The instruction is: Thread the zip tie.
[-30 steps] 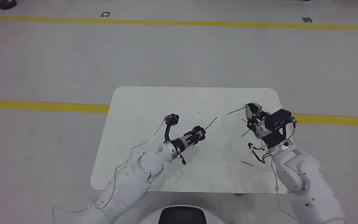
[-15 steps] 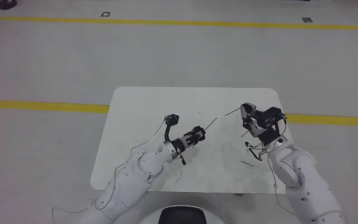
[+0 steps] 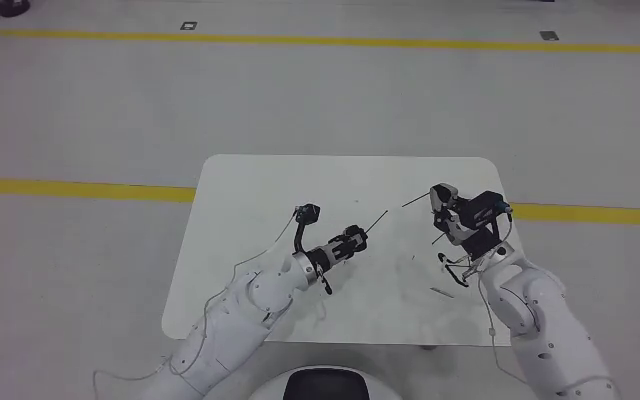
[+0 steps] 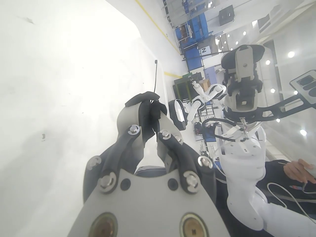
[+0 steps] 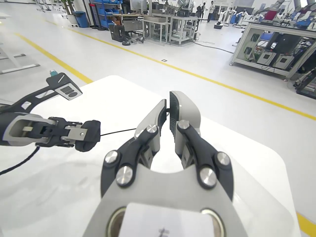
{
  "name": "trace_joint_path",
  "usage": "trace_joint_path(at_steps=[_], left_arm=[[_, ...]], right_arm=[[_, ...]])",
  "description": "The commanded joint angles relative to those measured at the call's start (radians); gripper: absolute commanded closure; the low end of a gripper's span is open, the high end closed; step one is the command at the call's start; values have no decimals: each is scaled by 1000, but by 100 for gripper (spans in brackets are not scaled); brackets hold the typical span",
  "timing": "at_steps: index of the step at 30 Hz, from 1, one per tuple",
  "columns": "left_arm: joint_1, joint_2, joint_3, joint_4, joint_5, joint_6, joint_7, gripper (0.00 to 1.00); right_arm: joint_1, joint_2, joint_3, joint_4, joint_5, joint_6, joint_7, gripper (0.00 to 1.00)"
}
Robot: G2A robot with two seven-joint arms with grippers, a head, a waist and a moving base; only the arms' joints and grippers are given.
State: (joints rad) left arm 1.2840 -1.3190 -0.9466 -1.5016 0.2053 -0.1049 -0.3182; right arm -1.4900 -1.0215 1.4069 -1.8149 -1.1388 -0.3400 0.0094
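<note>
Two pincers are held above a white tabletop (image 3: 250,200), facing one another for the threading step. Left pincer (image 4: 153,102): fingers pressed together on the shank of a thin black zip tie (image 4: 155,80). The tie juts straight out past the fingertips with its small square head (image 4: 156,61) at the free end, clear of the surface and presumably offered as the target. Right pincer (image 5: 168,104): fingers clamped on a second black strip (image 3: 418,200), gripped crosswise so that its free length points toward the left pincer. Seen from above, the two free ends lie near each other, roughly in line, with a slight gap between them; the wrist views do not settle whether they touch. Both pieces are carried in the air, probably so that each can be tilted and aligned without dragging on the surface. Judged stage: alignment, insertion not yet made. The next move would call for a fine, steady approach, since both pieces are slender and may flex aside. Short dark scraps (image 3: 441,292) lie on the tabletop near the right arm.
</note>
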Motion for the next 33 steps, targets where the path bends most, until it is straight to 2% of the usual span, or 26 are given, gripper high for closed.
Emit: trace_joint_path(at_steps=[1,27,33], left_arm=[[0,0,0,0,0,0,0,100],[0,0,0,0,0,0,0,100],[0,0,0,0,0,0,0,100]], right_arm=[[0,0,0,0,0,0,0,100],[0,0,0,0,0,0,0,100],[-2,-9,-38,-27,-35,45,0,100]])
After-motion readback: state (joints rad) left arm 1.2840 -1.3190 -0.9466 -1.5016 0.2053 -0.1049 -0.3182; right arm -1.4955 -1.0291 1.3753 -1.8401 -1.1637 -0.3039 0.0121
